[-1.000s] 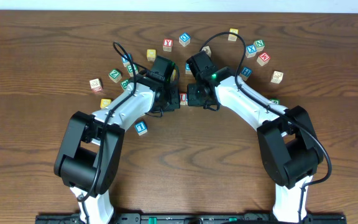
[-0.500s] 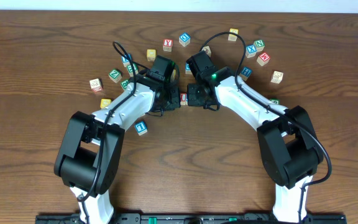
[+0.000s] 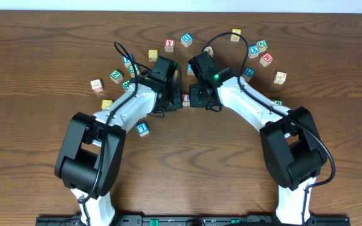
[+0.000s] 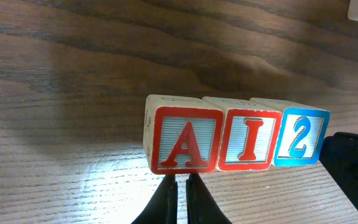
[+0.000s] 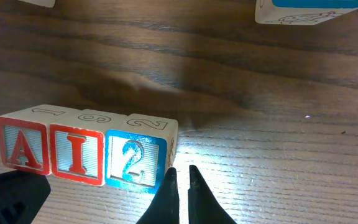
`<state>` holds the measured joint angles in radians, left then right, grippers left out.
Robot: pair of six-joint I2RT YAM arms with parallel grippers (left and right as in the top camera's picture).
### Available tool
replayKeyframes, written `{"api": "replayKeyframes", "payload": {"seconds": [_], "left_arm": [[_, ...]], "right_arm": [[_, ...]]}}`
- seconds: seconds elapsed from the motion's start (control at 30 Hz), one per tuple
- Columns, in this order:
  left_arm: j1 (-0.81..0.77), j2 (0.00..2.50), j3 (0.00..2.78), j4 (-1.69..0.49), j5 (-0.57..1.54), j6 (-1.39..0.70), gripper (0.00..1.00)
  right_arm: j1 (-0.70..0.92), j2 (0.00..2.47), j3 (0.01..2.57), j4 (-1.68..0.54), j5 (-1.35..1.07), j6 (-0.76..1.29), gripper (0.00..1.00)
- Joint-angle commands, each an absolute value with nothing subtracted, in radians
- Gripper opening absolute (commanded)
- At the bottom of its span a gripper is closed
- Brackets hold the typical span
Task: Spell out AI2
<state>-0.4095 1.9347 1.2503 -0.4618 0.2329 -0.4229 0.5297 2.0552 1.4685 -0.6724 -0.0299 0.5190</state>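
Three letter blocks stand touching in a row on the table: a red A block (image 4: pixel 185 141), a red I block (image 4: pixel 249 140) and a blue 2 block (image 4: pixel 299 138). They also show in the right wrist view as the A block (image 5: pixel 22 150), the I block (image 5: pixel 76 155) and the 2 block (image 5: pixel 133 158). My left gripper (image 4: pixel 181 182) is shut and empty, its tips against the front of the A block. My right gripper (image 5: pixel 183 177) is shut and empty, beside the right edge of the 2 block. In the overhead view both grippers (image 3: pixel 173 98) (image 3: pixel 198 96) hide part of the row.
Several loose letter blocks lie scattered behind the arms, such as a Y block (image 3: pixel 169 44), an X block (image 3: pixel 254 50) and a green block (image 3: pixel 115 76). A blue block (image 3: pixel 142 129) sits nearer the front left. Another block (image 5: pixel 309 9) lies beyond the row.
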Motion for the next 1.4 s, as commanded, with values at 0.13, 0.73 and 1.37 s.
{"api": "replayKeyframes", "payload": {"seconds": [0.13,0.73,1.37], "left_arm": [[-0.412,1.942,1.243,-0.461,0.22,-0.432,0.08],[-0.331,1.685,1.244,-0.564,0.197,-0.374,0.07],[-0.312,1.686,1.244,-0.593,0.189,-0.356,0.07]], "right_arm": [[0.53,2.061,1.457,-0.674,-0.025,0.519,0.02],[0.517,2.061,1.457,-0.668,-0.025,0.519,0.02],[0.518,2.062,1.456,-0.635,-0.025,0.519,0.05]]}}
